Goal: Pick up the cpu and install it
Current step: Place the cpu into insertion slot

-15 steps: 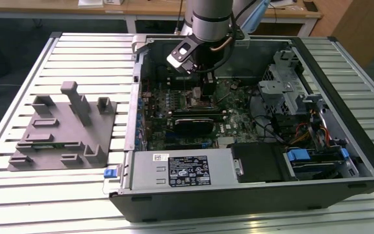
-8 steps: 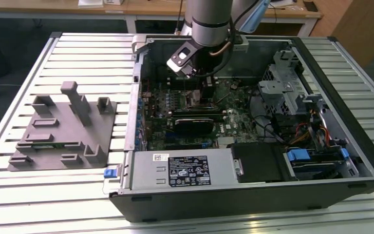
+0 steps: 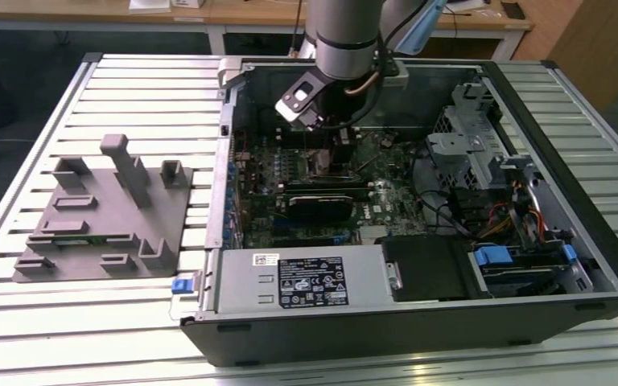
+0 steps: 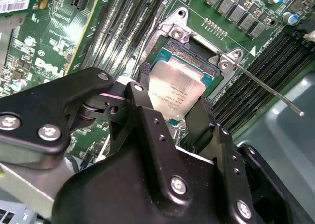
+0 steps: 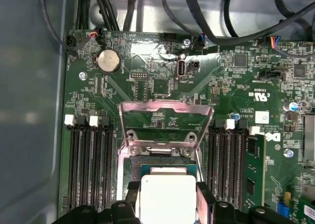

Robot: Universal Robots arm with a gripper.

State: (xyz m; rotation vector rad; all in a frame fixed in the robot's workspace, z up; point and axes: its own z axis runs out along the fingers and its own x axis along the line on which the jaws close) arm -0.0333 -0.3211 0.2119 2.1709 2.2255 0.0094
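Observation:
The cpu (image 4: pixel 176 86), a thin square chip with a pale silver top, sits between my gripper's two black fingers, which press on its opposite edges. It hangs just over the open motherboard socket (image 4: pixel 193 46), tilted slightly against it. In the first wrist view the cpu (image 5: pixel 167 200) lies right in front of the raised metal load plate (image 5: pixel 166 116). In the exterior view my gripper (image 3: pixel 328 138) reaches down into the open computer case (image 3: pixel 599 241), over the board's rear part.
The socket's thin lever (image 4: pixel 269 90) sticks out to one side. Memory slots (image 5: pixel 88 165) flank the socket, one with a module (image 5: pixel 253 171) in it. A grey fixture block (image 3: pixel 105 209) lies on the slatted table at the exterior view's left. The power supply (image 3: pixel 298 277) fills the case's front left.

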